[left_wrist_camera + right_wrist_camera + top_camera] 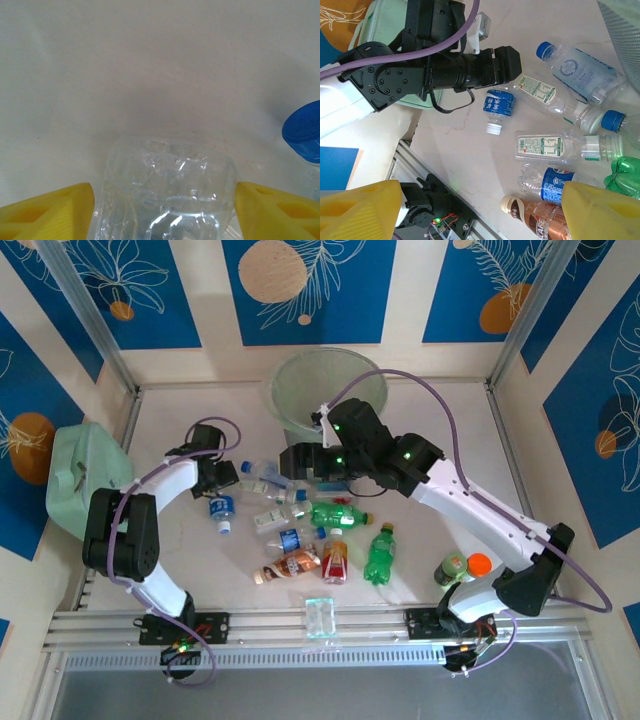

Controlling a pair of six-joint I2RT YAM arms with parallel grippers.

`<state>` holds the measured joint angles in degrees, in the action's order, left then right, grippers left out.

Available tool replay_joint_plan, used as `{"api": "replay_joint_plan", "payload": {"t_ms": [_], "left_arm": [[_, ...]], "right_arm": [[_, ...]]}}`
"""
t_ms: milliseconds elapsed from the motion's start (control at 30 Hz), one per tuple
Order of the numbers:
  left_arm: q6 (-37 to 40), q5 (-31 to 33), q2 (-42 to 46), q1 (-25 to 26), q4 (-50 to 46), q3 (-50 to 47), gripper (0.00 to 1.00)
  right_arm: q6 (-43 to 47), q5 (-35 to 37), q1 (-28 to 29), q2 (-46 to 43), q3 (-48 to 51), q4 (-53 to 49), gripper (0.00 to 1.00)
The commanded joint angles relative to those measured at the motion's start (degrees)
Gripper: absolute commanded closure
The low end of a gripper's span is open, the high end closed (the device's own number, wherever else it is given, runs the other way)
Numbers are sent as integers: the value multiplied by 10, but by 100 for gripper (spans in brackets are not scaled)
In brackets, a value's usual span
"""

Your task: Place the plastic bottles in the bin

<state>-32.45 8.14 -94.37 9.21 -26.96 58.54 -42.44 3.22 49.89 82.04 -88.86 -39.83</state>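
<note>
Several plastic bottles (300, 525) lie on their sides in a loose cluster on the table just in front of the bin (300, 380), on its side toward the arm bases. They look empty and thin-walled, so I judge them very light, easily crushed, and round and slick enough to roll or squirt out of a pinch. The best hold is likely across the mid-body at the label, not at the tapering neck or cap.

One clear bottle (170, 165), its wall already crumpled, lies between the fingers of the left gripper (164, 200), in front of the bin and to its left. The fingers are spread to the bottle's width and sit flush with its sides; I cannot tell whether they press. A blue cap (304, 131) lies just beside it.

The right gripper (482, 200) hangs wide and empty above the cluster, close in front of the bin.

The left wrist view alone shows that flush fit. The top view gives the path to the bin. The right wrist view shows labels and caps clearly.
</note>
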Motion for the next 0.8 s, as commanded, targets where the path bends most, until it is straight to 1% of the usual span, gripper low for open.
{"api": "replay_joint_plan", "payload": {"t_ms": [0, 433, 600, 767], "left_arm": [[14, 20, -17, -12, -19, -19, 28], [10, 13, -14, -24, -16, -35, 43], [6, 9, 17, -24, -27, -30, 46], [-6, -5, 76, -24, -54, -16, 47]], "right_arm": [[-5, 4, 6, 8, -15, 2, 17], [-8, 12, 11, 8, -18, -4, 17], [-7, 13, 13, 3, -19, -5, 17], [-6, 13, 16, 1, -26, -5, 17]]}}
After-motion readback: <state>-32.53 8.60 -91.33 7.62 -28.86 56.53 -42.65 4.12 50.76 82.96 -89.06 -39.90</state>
